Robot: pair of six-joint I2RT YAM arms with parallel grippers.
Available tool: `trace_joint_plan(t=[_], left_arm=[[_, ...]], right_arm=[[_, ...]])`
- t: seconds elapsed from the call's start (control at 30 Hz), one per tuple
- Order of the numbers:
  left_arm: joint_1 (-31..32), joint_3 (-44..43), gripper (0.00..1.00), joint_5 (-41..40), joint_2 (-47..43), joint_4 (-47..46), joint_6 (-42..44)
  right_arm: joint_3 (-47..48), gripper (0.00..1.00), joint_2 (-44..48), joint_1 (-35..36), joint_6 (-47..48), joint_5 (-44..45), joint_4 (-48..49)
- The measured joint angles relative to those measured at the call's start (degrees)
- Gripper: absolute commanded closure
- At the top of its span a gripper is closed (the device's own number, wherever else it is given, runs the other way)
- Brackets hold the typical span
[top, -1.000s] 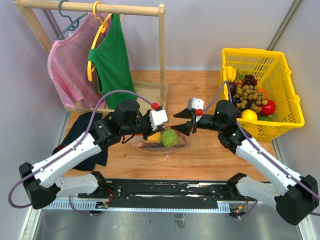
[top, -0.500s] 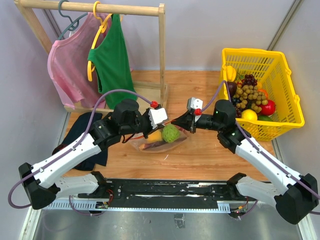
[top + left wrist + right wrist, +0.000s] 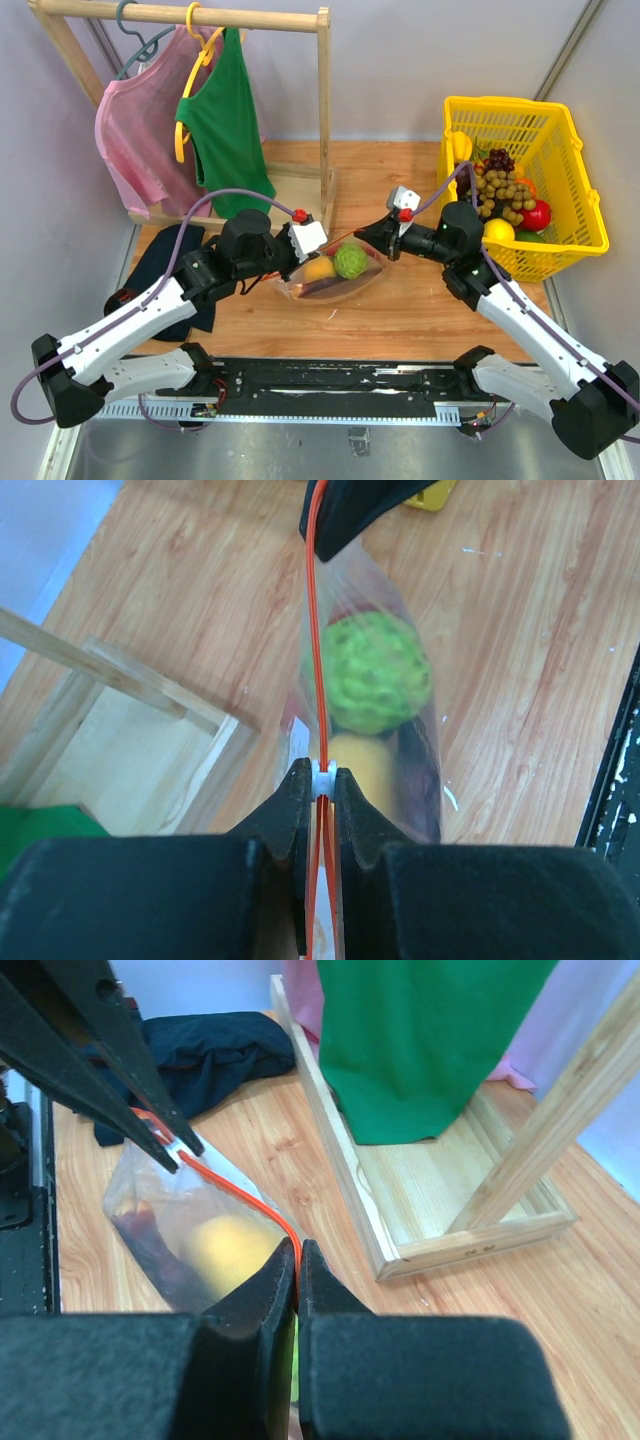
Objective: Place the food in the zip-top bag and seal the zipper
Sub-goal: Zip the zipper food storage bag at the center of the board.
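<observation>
The zip-top bag (image 3: 335,275) hangs just above the table between both grippers, its orange-red zipper (image 3: 317,630) pulled taut on top. Inside it lie the food pieces: a green bumpy ball (image 3: 372,672), a yellow fruit (image 3: 362,770) and dark pieces (image 3: 150,1245) at the bottom. My left gripper (image 3: 322,772) is shut on the white slider partway along the zipper. At the right end my right gripper (image 3: 297,1252) is shut on the zipper (image 3: 240,1192). In the top view the left gripper (image 3: 297,262) and right gripper (image 3: 364,233) face each other across the bag.
A yellow basket (image 3: 575,190) at the right holds more toy fruit, including grapes and a tan cluster. A wooden clothes rack (image 3: 324,120) with pink and green shirts stands at the back left, its base (image 3: 440,1210) close to the bag. A dark cloth (image 3: 160,262) lies at the left.
My right gripper went from open to shut on the zipper's right end, then drew back to the right. The bag rose and its zipper stretched straight. The left gripper shifted slightly left.
</observation>
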State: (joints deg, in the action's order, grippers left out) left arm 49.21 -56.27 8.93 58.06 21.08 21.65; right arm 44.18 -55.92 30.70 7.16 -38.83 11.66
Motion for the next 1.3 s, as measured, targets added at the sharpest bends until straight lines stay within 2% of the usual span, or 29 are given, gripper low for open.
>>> trace_joint_plan(t=[0.4, 1.3], left_arm=[[0.0, 2.2, 1.0, -3.1, -1.1, -0.9, -0.2], [-2.6, 2.7, 1.0, -2.6, -1.1, -1.3, -1.5]], right_arm=[[-1.8, 0.99, 2.0, -4.5, -3.8, 4.5, 0.1], [-5.5, 0.99, 4.4, -15.4, -13.0, 12.5, 0.4]])
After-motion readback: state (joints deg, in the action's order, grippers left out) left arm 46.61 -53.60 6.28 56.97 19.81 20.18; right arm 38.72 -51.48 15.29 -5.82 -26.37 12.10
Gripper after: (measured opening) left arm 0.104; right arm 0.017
